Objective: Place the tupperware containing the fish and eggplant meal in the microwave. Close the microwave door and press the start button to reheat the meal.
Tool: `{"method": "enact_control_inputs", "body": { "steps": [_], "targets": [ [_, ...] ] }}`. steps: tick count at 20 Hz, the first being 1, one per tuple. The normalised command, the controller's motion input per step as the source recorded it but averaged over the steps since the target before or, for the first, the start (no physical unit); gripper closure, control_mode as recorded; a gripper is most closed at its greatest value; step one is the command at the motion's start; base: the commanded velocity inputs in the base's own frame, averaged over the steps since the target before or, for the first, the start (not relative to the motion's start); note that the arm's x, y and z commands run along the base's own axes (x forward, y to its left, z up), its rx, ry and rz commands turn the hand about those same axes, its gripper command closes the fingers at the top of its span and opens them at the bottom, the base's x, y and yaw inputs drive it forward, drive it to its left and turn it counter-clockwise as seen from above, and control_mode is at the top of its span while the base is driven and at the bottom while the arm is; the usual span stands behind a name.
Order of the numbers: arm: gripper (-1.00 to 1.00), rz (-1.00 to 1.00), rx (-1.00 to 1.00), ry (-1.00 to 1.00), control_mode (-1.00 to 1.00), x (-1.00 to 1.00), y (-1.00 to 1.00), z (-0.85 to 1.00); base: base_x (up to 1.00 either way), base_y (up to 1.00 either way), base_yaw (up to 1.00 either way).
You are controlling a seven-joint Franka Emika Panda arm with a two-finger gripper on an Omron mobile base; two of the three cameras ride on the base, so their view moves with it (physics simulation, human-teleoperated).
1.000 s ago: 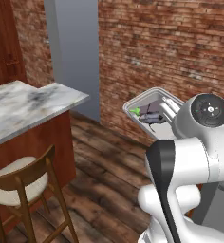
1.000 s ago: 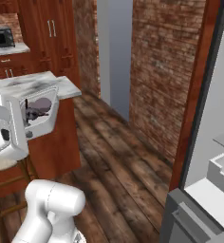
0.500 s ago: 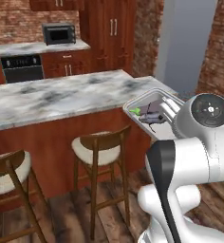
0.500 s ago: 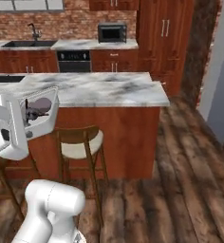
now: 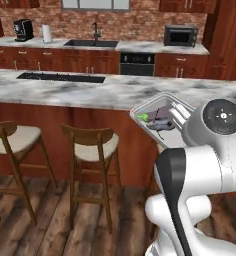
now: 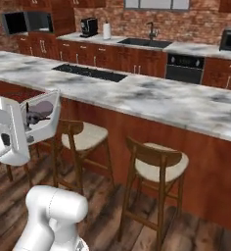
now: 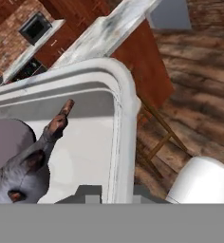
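Observation:
My gripper (image 7: 117, 193) is shut on the rim of the tupperware (image 5: 162, 106), a pale shallow tray held up in the air beside my white forearm. Its wall (image 7: 126, 114) runs up between my two fingertips. Inside lies the fish and eggplant meal (image 7: 31, 161): a grey fish, a purple lump and a green bit (image 5: 142, 116). From the right the tray (image 6: 44, 125) tilts toward the camera in front of my hand. Far off at the upper left, set into the cabinets, is a dark box that looks like the microwave (image 6: 39, 20), its door (image 6: 14, 23) seemingly swung open.
A long marble island (image 5: 90, 90) with a black cooktop (image 5: 55, 76) stands just ahead, wooden stools (image 5: 92, 145) (image 6: 156, 166) lined up along it. Behind are the back counter with sink, an oven (image 5: 136, 63), a coffee machine (image 6: 89, 26) and a black toaster (image 5: 181, 36) oven.
The whole picture has swung from the brick wall and hallway to the island and back counter, so the base has turned. The tupperware stays in my gripper, unchanged against the arm.

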Motion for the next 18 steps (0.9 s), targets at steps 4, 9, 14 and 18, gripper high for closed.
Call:
{"method": "enact_control_inputs", "body": {
  "steps": [4,9,14,18],
  "targets": [
    [1.00,0.00,0.00,0.00,1.00,0.00,0.00,0.00,0.30,0.56,0.70],
    [1.00,0.00,0.00,0.00,1.00,0.00,0.00,0.00,0.55,0.66,0.60],
    [1.00,0.00,0.00,0.00,1.00,0.00,0.00,0.00,0.69,0.75,0.52],
    [1.00,0.00,0.00,0.00,1.00,0.00,0.00,0.00,0.84,0.85,0.43]
  ]
}}
